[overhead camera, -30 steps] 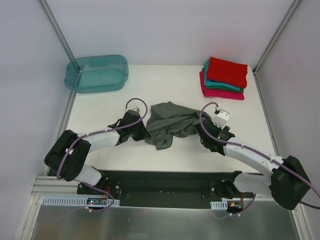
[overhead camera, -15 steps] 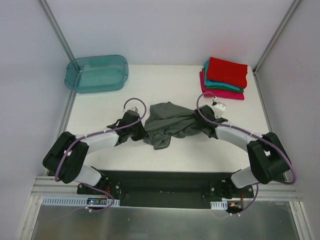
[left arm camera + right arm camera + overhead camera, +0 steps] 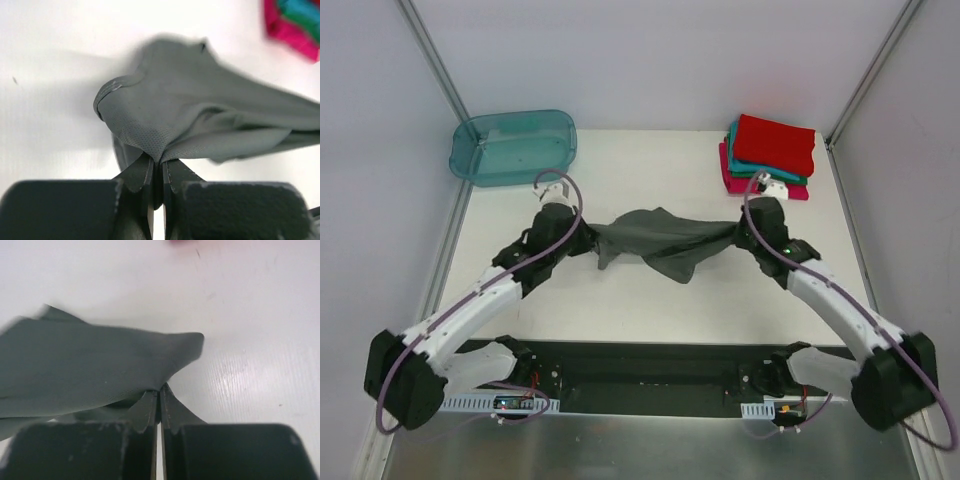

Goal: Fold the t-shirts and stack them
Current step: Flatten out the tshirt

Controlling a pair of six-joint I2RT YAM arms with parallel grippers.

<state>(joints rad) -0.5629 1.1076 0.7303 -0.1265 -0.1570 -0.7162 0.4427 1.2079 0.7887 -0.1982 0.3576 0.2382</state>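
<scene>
Grey t-shirt: the grey t-shirt (image 3: 660, 240) is over the middle of the table (image 3: 650, 300), drawn out into a long band from 9 o'clock to 3 o'clock between the two grippers. A loose fold sags toward 6 o'clock.
Left gripper: the left gripper (image 3: 156, 162) is clenched on the 9 o'clock end of the grey t-shirt. A bunched corner of hemmed cloth is pinched between its dark fingers.
Right gripper: the right gripper (image 3: 159, 390) is clenched on the 3 o'clock end of the same t-shirt, with a thin edge of cloth nipped at its fingertips.
Cloth height: at both pinched ends the cloth looks lifted off the table. Whether the sagging fold touches the table cannot be told.
Folded t-shirts: the folded t-shirts (image 3: 770, 155) are stacked at the table's 1 o'clock corner, red on top, teal beneath, pink at the bottom. They are just beyond the right wrist.
Tub: a see-through teal tub (image 3: 513, 147) sits at the 11 o'clock corner, well apart from the grey t-shirt.
</scene>
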